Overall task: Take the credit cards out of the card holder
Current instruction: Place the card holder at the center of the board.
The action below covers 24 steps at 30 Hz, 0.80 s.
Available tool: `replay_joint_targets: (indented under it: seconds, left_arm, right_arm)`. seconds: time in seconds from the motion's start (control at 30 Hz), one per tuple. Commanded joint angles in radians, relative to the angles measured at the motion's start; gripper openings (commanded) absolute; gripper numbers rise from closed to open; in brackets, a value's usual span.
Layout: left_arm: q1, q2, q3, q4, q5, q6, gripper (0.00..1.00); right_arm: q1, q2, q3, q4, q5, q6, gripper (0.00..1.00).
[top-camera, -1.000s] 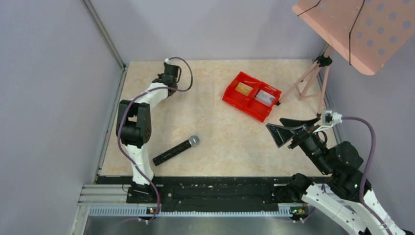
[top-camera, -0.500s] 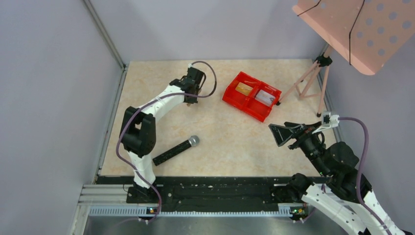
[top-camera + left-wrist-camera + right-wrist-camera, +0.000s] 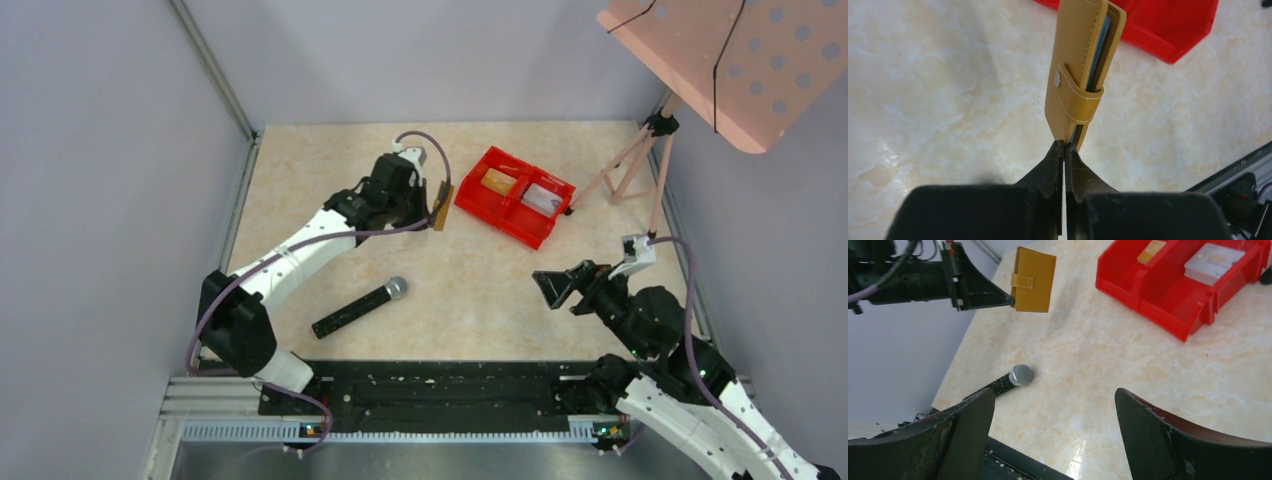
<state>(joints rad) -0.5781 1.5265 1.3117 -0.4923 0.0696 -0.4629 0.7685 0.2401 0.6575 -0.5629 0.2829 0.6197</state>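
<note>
My left gripper point(image 3: 432, 212) is shut on the edge of the tan card holder point(image 3: 1079, 65), held closed by its snap tab and lifted above the table just left of the red tray. Blue card edges show inside it. The holder also shows in the top view point(image 3: 440, 211) and the right wrist view point(image 3: 1033, 286). A yellow-gold card point(image 3: 497, 180) and a pale grey card point(image 3: 541, 197) lie in the red tray's two compartments. My right gripper point(image 3: 562, 287) is open and empty, over the table's right side.
The red two-compartment tray point(image 3: 474, 201) sits at the back centre-right. A black microphone point(image 3: 358, 307) lies near the front left. A pink tripod stand point(image 3: 640, 165) stands at the back right with a pink perforated board point(image 3: 740, 60) above it.
My left arm swung right from the back left corner, carrying the card holder up to the red tray. My right gripper moved down.
</note>
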Motion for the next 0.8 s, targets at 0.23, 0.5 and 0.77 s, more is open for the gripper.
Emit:
replay_joint_targets:
  seconds: [0.23, 0.5, 0.77]
  left_arm:
    - [-0.346, 0.042, -0.002, -0.143, -0.336, -0.146, 0.0]
    - [-0.446, 0.155, 0.025, -0.267, -0.442, -0.256, 0.0]
    - [-0.499, 0.158, -0.015, -0.04, -0.14, -0.257, 0.31]
  right_arm:
    - [0.008, -0.027, -0.058, -0.1, 0.068, 0.158, 0.88]
    - [0.008, -0.041, -0.02, -0.184, 0.122, 0.206, 0.87]
    - [0.008, -0.043, 0.0, -0.232, 0.169, 0.228, 0.87]
